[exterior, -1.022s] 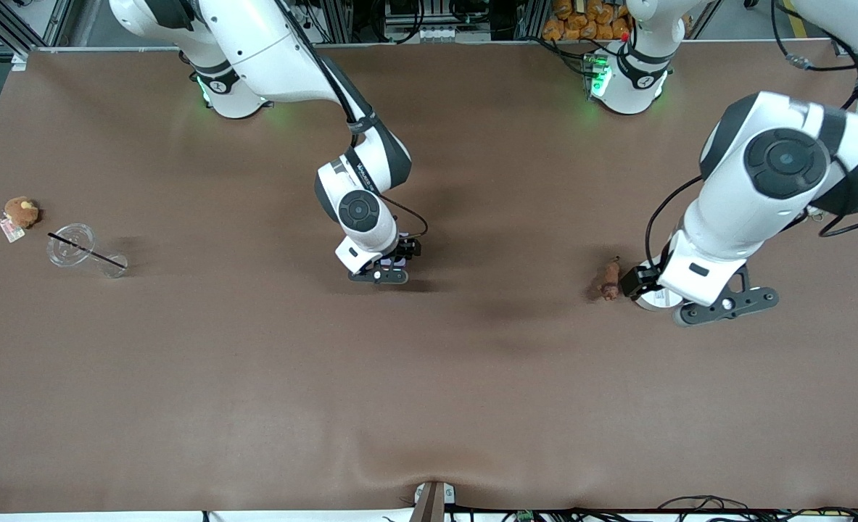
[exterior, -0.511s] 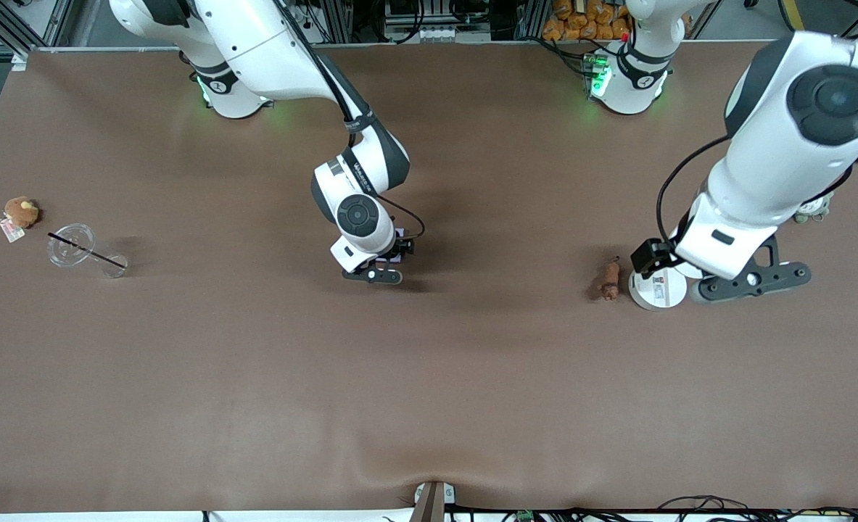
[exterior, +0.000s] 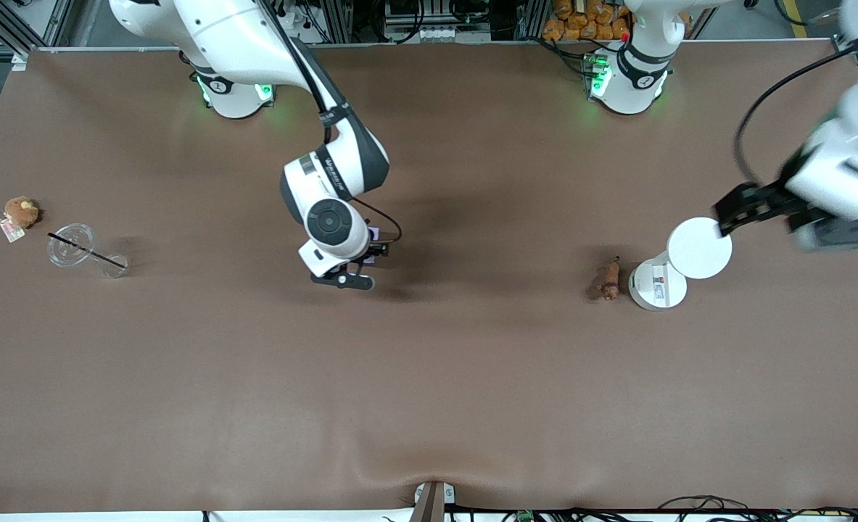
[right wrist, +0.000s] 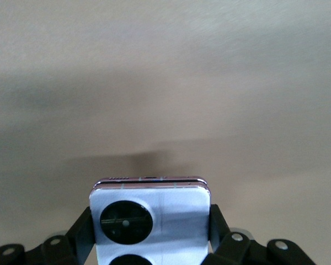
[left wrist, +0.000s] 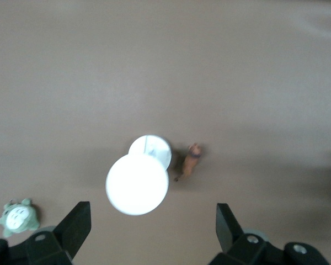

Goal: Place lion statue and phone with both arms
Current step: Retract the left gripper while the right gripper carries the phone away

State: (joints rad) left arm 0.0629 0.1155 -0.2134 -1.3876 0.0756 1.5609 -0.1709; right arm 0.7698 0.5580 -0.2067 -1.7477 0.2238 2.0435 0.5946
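The right gripper (exterior: 360, 270) clasps the phone (right wrist: 150, 221) above mid-surface, while the lion (exterior: 609, 279) lies beside a white cylinder (exterior: 658, 285), under the raised, spread-open left gripper (left wrist: 149, 232).

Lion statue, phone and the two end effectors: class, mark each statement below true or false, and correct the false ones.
1. The right end effector is shut on the phone. True.
2. The lion statue is held by the left end effector. False: it lies on the table beside a white cylinder, and the left end effector is open and empty, up in the air.
3. A clear plastic cup lies toward the right arm's end of the table. True.
4. The phone rests flat on the table. False: it is gripped clear of the table.
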